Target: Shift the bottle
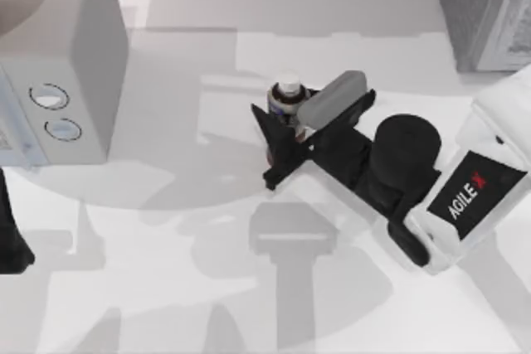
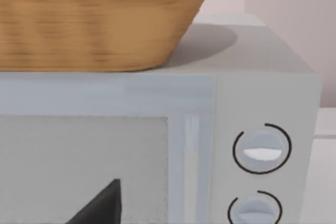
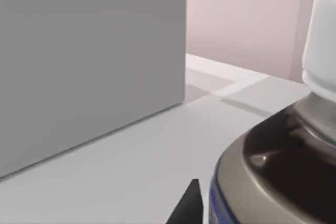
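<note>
The bottle [image 1: 286,95] stands upright a little behind the table's middle, showing a white cap and a dark body. My right arm reaches in from the right, and its gripper [image 1: 269,145] is right against the bottle on its near side. In the right wrist view the bottle [image 3: 278,171] looms very close, with its white cap, brown shoulder and blue label edge visible. My left arm [image 1: 12,238] is parked at the table's left edge.
A grey microwave [image 1: 75,64] with two round knobs stands at the back left. It carries a wicker basket [image 2: 100,19] on top, and its flat side [image 3: 89,61] faces the bottle. A grey box [image 1: 485,6] occupies the back right corner.
</note>
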`<state>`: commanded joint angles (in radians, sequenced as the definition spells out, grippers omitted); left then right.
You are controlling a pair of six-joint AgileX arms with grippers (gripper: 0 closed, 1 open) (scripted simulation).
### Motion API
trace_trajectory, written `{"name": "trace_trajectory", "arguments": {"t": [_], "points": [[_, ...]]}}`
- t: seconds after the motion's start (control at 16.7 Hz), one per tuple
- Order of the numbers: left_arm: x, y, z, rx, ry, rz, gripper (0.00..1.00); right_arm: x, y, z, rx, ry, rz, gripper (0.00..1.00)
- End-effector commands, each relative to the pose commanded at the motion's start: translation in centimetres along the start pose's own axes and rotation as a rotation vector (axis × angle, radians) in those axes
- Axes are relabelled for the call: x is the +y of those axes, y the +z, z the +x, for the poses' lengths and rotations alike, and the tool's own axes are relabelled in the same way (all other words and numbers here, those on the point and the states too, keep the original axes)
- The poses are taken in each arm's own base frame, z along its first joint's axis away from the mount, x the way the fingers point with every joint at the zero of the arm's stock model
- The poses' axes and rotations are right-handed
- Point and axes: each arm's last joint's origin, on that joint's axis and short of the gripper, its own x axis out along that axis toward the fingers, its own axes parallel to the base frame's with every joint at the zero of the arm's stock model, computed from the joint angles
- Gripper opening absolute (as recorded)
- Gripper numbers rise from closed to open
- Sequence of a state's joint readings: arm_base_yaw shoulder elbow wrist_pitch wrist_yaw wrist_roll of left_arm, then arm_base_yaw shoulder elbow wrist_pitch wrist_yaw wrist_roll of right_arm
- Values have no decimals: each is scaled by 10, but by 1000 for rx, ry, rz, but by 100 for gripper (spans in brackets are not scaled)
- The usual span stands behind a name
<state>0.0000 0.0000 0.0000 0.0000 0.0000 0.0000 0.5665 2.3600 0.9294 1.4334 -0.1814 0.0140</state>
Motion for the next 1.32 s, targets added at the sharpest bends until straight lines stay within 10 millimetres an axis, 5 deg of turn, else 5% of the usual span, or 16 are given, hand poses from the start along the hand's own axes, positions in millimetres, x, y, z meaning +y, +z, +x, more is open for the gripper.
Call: {"name": "trace_trajectory", "arguments": {"t": [0.42, 0.66, 0.84, 1.02, 1.32], "points": [[0, 0, 0, 0, 0, 0, 100, -6, 1, -2, -4, -2, 2, 0], [0, 0, 0, 0, 0, 0, 100, -55, 6, -26, -9, 1, 6, 0], [0, 0, 0, 0, 0, 0, 100, -113, 12, -69, 1, 1, 12, 0], [0, 0, 0, 0, 0, 0, 100, -167, 20, -133, 9, -2, 19, 0], [0, 0, 0, 0, 0, 0, 100, -209, 38, -237, 8, -9, 10, 0]]}}
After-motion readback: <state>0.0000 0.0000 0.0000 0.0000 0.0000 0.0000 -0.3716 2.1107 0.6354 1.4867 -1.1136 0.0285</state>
